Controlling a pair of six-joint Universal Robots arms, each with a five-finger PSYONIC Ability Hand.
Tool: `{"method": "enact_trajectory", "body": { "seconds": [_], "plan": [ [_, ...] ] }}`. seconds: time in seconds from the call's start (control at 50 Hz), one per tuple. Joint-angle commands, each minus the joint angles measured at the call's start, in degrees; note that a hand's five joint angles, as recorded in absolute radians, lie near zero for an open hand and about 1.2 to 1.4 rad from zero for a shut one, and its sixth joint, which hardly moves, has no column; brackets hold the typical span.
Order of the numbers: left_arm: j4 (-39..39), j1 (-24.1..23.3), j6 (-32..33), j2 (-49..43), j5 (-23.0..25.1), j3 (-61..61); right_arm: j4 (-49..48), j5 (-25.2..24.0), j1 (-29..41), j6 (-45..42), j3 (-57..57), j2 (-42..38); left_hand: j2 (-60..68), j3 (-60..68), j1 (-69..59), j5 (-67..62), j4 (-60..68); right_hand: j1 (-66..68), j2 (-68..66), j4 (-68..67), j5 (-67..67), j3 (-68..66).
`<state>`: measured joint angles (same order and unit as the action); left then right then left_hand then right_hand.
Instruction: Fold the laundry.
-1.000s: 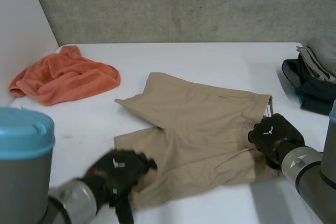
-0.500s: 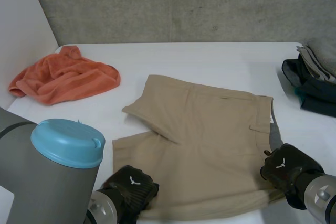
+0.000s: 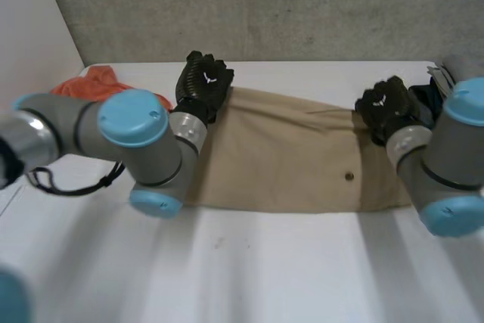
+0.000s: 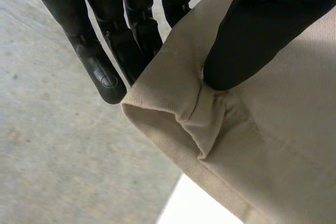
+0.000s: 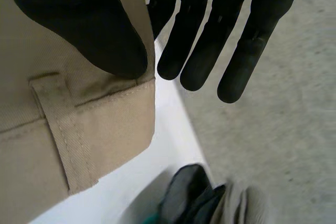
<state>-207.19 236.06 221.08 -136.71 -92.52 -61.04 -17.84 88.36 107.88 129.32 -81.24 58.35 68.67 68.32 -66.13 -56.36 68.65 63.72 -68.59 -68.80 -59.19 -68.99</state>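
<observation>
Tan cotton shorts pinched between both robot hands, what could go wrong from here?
1. The left hand pinches the tan cotton shorts only at a corner, so the cloth could slip out.
2. The right hand holds just the waistband edge beside a belt loop, an equally thin hold.
3. The dark pile of folded clothes lies close to the right hand and might get snagged.

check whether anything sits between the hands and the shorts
Nothing visible does. The left hand pinches one far corner of the shorts, the right hand the other. The towel lies beside the left arm and the clothes pile beside the right hand, both off to the sides.
</observation>
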Motion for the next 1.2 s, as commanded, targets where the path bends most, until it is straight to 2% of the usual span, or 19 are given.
{"method": "enact_trajectory", "body": {
  "seconds": [0.02,0.04,0.06,0.14,0.2,0.32,0.38,0.44,0.54,0.58,0.66,0.72,0.74,0.76,0.9,1.0,1.1,1.16,1.2],
  "plan": [
    [-5.05,0.89,0.93,-11.20,4.89,9.35,-11.25,0.67,-0.13,0.32,10.74,-13.78,-30.01,-29.67,27.48,27.71,-30.00,-16.80,21.67,21.88,22.27,22.07],
    [-5.58,0.89,0.93,-11.73,5.25,9.54,-11.95,0.94,-0.04,0.32,11.62,-14.92,-48.84,-48.50,46.31,46.54,-48.82,-34.79,39.66,39.87,40.25,40.05],
    [-6.11,0.89,0.84,-12.00,5.42,9.45,-12.48,1.64,0.13,0.32,12.85,-16.50,-58.67,-58.32,56.13,56.36,-58.65,-53.72,58.59,58.80,59.19,58.99],
    [-7.79,0.37,0.75,-11.30,5.43,7.61,-12.31,3.39,0.31,2.15,12.25,-15.91,-58.67,-58.32,56.13,56.36,-58.65,-53.72,58.59,58.80,59.19,58.99],
    [-8.14,0.02,-0.91,-7.36,5.16,4.19,-10.39,3.58,0.05,4.62,9.89,-13.45,-58.67,-58.32,56.13,56.36,-58.65,-53.72,58.59,58.80,59.19,58.99],
    [-7.70,0.28,-8.02,2.13,4.11,-6.87,6.65,2.00,-0.92,12.96,1.97,0.52,-58.67,-58.32,56.13,56.36,-58.65,-53.72,58.59,58.80,59.19,58.99],
    [-7.35,0.28,-9.79,5.21,3.84,-11.10,15.16,-0.80,-1.70,17.79,-0.92,2.99,-58.67,-58.32,56.13,56.36,-58.65,-53.72,58.59,58.80,59.19,58.99],
    [-7.00,0.28,-11.11,9.43,3.49,-16.81,19.40,-3.45,-3.72,20.09,-3.21,3.35,-58.67,-58.32,56.13,56.36,-58.65,-52.47,57.34,57.55,57.93,57.74],
    [-7.00,0.02,-12.69,12.08,3.49,-22.53,19.69,-8.10,-8.21,20.89,-7.34,3.52,-58.67,-58.32,56.13,56.36,-58.65,-48.09,52.96,53.17,53.56,53.36],
    [-6.91,-0.16,-13.40,12.26,3.40,-23.86,18.54,-8.55,-8.65,20.89,-7.88,3.44,-58.67,-58.32,56.13,56.36,-58.65,-46.92,51.79,52.00,52.39,52.19],
    [-6.91,-0.33,-14.36,12.34,3.32,-25.00,14.24,-8.20,-8.74,20.80,-8.23,1.95,-58.67,-58.32,56.13,56.36,-58.65,-34.50,39.37,39.58,39.97,39.77],
    [-6.91,-0.34,-14.72,12.69,3.32,-25.35,11.86,-7.94,-9.00,20.01,-7.70,-0.60,-58.67,-58.32,56.13,56.36,-58.65,-14.68,19.55,19.76,20.15,19.95],
    [-6.91,-0.42,-14.72,12.78,3.32,-25.44,11.68,-7.85,-9.18,19.48,-7.62,-0.96,-58.67,-58.32,56.13,56.36,-58.65,-4.29,9.16,9.37,9.76,9.56],
    [-6.91,-0.42,-14.72,12.87,3.32,-25.44,11.60,-7.24,-9.79,18.44,-7.61,-1.22,-58.67,-58.32,56.13,56.36,-58.65,16.07,-11.20,-10.99,-10.60,-10.80],
    [-6.82,-0.77,-14.89,17.17,2.00,-26.49,9.05,-4.51,-14.45,14.04,-11.12,3.69,-58.67,-58.32,56.13,56.36,-58.65,16.28,-11.41,-11.20,-10.81,-11.01],
    [-6.82,-0.86,-15.68,21.30,1.82,-27.90,8.61,-3.90,-15.68,4.74,-13.33,10.46,-58.67,-58.32,56.13,56.36,-58.65,16.28,-11.41,-11.20,-10.81,-11.01],
    [-6.82,-0.51,-17.17,24.91,1.73,-30.18,8.08,-4.15,-15.16,-3.89,-12.28,10.91,-58.67,-58.32,56.13,56.36,-58.65,16.28,-11.41,-11.20,-10.81,-11.01],
    [-6.91,-0.16,-18.14,26.14,1.73,-31.50,6.15,-5.47,-12.10,-6.79,-11.75,11.08,-58.67,-58.32,56.13,56.36,-58.65,16.28,-11.41,-11.20,-10.81,-11.01],
    [-6.91,0.10,-18.58,26.40,1.73,-31.94,2.65,-7.83,-4.83,-8.37,-10.43,10.56,-58.67,-58.32,56.13,56.36,-58.65,16.28,-11.41,-11.20,-10.81,-11.01]
  ]
}}
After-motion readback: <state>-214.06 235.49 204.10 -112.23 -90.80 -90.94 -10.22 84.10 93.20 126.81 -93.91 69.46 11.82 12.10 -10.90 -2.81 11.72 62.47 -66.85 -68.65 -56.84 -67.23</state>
